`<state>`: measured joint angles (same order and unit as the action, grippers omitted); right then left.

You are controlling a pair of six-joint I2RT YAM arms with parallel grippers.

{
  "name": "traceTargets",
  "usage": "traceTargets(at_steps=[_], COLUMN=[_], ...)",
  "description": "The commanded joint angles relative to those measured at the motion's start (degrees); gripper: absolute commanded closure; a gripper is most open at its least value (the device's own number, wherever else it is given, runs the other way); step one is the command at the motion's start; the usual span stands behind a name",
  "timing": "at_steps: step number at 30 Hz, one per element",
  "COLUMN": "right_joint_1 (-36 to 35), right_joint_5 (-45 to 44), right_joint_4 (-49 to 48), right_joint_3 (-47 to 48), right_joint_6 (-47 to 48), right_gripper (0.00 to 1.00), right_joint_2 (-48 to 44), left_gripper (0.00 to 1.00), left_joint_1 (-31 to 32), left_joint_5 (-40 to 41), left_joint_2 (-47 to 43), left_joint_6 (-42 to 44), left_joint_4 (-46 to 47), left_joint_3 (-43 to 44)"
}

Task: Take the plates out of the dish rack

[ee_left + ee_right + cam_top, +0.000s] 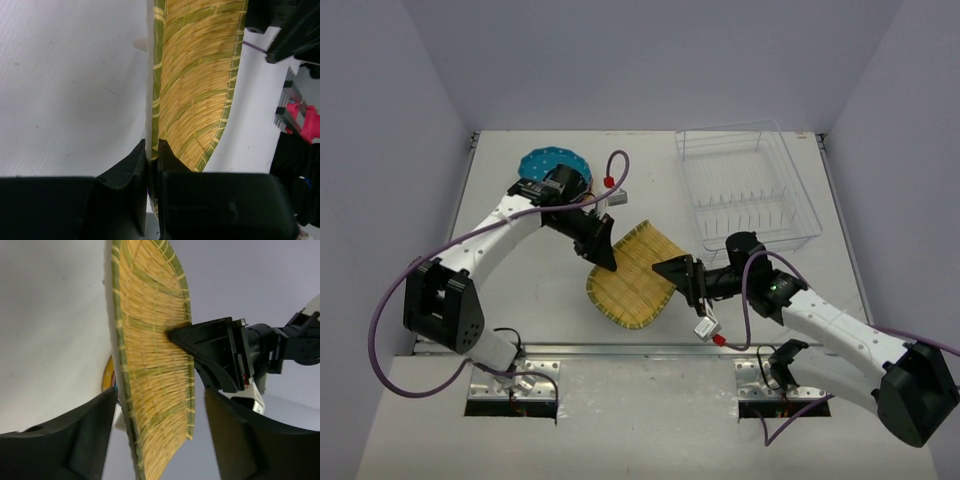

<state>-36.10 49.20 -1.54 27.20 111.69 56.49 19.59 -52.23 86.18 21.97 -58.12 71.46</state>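
Observation:
The clear dish rack (pixel 790 175) stands at the back right; I see no plate in it. A teal-blue dotted plate (pixel 546 160) lies at the back left, partly under my left wrist. A sliver of a yellow-orange plate (pixel 106 376) shows behind the mat in the right wrist view. My left gripper (pixel 605 258) (pixel 152 146) is shut on the edge of a woven yellow-green mat (pixel 628 275) (pixel 200 85) and holds it tilted at mid-table. My right gripper (pixel 674 272) (pixel 160 395) is open, with the mat's (pixel 150 355) opposite edge between its fingers.
The left gripper's black body (pixel 220 355) shows beyond the mat in the right wrist view. The right arm's black links and a red tag (pixel 305 122) show at the right of the left wrist view. Grey walls enclose the white table (pixel 520 290).

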Motion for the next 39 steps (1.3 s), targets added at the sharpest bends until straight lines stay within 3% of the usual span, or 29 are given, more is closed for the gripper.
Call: traceTargets(at_steps=[1, 4, 7, 14, 19, 27, 32, 39], right_joint_1=[0.1, 0.0, 0.1, 0.1, 0.1, 0.1, 0.1, 0.1], right_joint_5=[-2.1, -4.8, -6.3, -8.2, -9.8, -12.8, -14.4, -15.4], right_joint_4=[-7.3, -9.2, -10.2, -11.0, -9.8, -7.2, -5.1, -4.0], right_joint_3=[2.5, 2.4, 2.1, 0.4, -0.7, -2.9, -3.6, -3.3], right_joint_6=[3.7, 2.7, 1.8, -0.5, -2.3, -5.4, -6.4, -7.0], right_gripper=[0.19, 0.03, 0.01, 0.01, 0.01, 0.01, 0.01, 0.01], right_joint_2=[0.5, 1.8, 2.3, 1.6, -0.8, -5.1, -8.1, -9.2], left_gripper=[1.00, 1.00, 1.00, 1.00, 1.00, 1.00, 1.00, 1.00], left_joint_1=[-10.3, -17.3, -23.2, -36.3, -37.5, -37.5, -37.6, -37.6], left_joint_5=[-11.2, -13.3, -14.0, -2.9, 4.0, 10.4, 13.4, 11.3], left_joint_2=[2.4, 7.1, 10.2, 15.9, 21.0, 28.8, 30.8, 30.4], left_joint_6=[3.3, 6.3, 4.9, -22.6, -30.9, -36.6, -37.6, -37.6], left_joint_4=[-1.6, -7.1, -7.5, 18.5, 25.7, 30.6, 33.7, 36.6], left_joint_3=[5.7, 13.0, 18.2, 23.8, 26.8, 31.9, 29.0, 20.1])
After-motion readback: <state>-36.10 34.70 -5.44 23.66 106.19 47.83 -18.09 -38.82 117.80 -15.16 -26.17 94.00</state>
